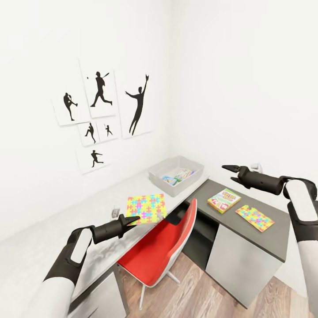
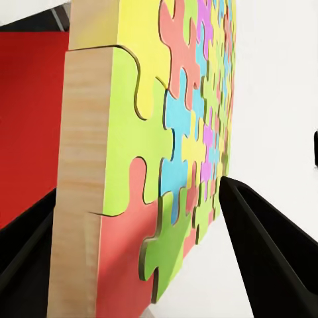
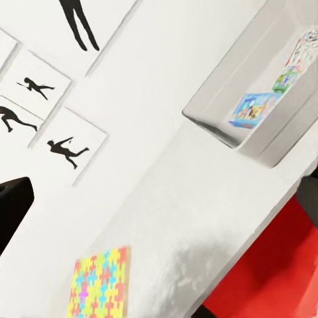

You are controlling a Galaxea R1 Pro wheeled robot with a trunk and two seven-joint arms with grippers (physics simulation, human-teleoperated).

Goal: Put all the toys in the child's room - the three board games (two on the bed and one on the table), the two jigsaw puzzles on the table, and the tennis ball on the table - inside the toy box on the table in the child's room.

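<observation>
The counter [image 1: 53, 229], an L of pale top and lower dark grey unit, ran from lower left to right of the head view. The toy box [image 1: 155, 176] sat at the frame's centre, at the corner of the pale top, with two board games [image 1: 179, 175] lying inside; their covers were too small to read. A red and white chair [image 1: 157, 251] stood at lower centre, its back hiding part of the counter edge.

One jigsaw puzzle [image 1: 147, 207] was held up by the left pincer over the pale top's edge, left of centre. The left pincer [image 1: 130, 219] was closed on its near edge; in the left wrist view one finger [image 2: 271, 255] lay along the sheet's face.

A second jigsaw puzzle [image 1: 255, 217] and a third board game [image 1: 224, 200], its title illegible, lay on the dark unit, right of centre. The right pincer [image 1: 227, 168] hovered above them, holding nothing; its opening could not be judged.
</observation>
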